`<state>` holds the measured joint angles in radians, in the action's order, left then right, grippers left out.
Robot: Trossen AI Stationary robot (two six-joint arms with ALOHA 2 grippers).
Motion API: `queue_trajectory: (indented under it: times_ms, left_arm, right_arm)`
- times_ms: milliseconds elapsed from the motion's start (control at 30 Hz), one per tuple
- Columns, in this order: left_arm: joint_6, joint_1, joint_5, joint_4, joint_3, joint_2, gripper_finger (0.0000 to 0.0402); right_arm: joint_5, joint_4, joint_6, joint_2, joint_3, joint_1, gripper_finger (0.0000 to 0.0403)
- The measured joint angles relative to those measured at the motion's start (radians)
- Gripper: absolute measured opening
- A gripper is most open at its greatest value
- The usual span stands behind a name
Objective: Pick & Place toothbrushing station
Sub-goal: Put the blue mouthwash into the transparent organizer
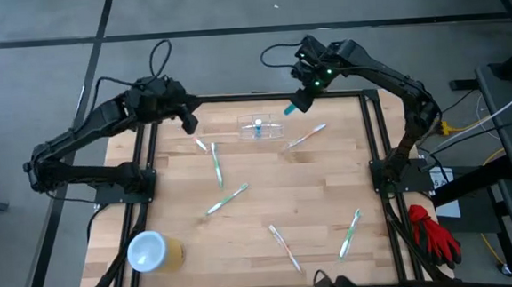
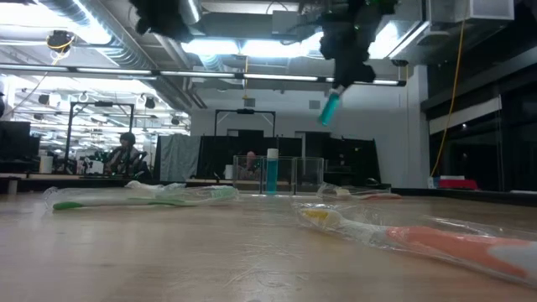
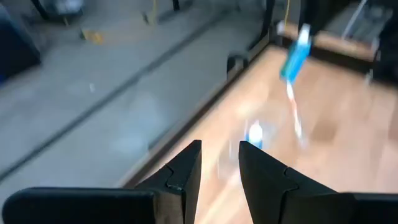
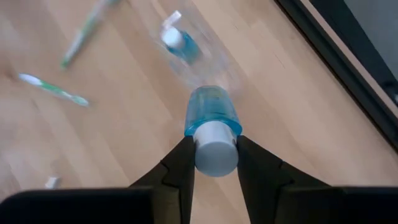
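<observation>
Station (image 1: 260, 128) holds one upright blue tube (image 1: 259, 127); right fingers (image 4: 214, 163) pinching second tube (image 4: 211, 127); left fingers (image 3: 221, 163) slightly spread, empty

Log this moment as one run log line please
right gripper: shut on blue tube, raised near clear holder | left gripper: open, empty, raised at far left | holder: one blue tube inside

Even overhead lighting; wrist views motion-blurred.
Ceiling lights (image 2: 252, 42) glare in the low view; the near toothbrush (image 2: 436, 239) is defocused.
</observation>
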<state>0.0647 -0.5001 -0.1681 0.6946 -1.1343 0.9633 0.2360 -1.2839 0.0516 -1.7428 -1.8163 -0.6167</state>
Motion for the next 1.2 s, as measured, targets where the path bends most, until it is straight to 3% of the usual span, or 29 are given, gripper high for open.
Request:
queue_trajectory:
  times_ms: [233, 467, 633, 967, 1200]
  left_arm:
    - [-0.047, -0.005, 0.13, 0.199, 0.0, -0.004, 0.0102]
    - [-0.131, 0.009, 0.136, 0.224, 0.0, -0.009, 0.0102]
    - [-0.187, 0.025, 0.139, 0.226, 0.0, 0.0, 0.0096]
    - [-0.306, -0.015, 0.305, 0.231, 0.0, 0.072, 0.0067]
    - [-0.349, -0.026, 0.342, 0.224, 0.0, 0.082, 0.0064]
  right_arm:
    - [0.019, -0.055, -0.066, -0.149, -0.226, 0.054, 0.0101]
    - [-0.026, -0.23, -0.206, -0.321, -0.438, 0.086, 0.0101]
    - [-0.026, -0.217, -0.211, -0.328, -0.467, 0.085, 0.0101]
    - [-0.049, -0.231, -0.22, -0.337, -0.465, 0.099, 0.0101]
    - [-0.065, -0.243, -0.22, -0.37, -0.464, 0.112, 0.0101]
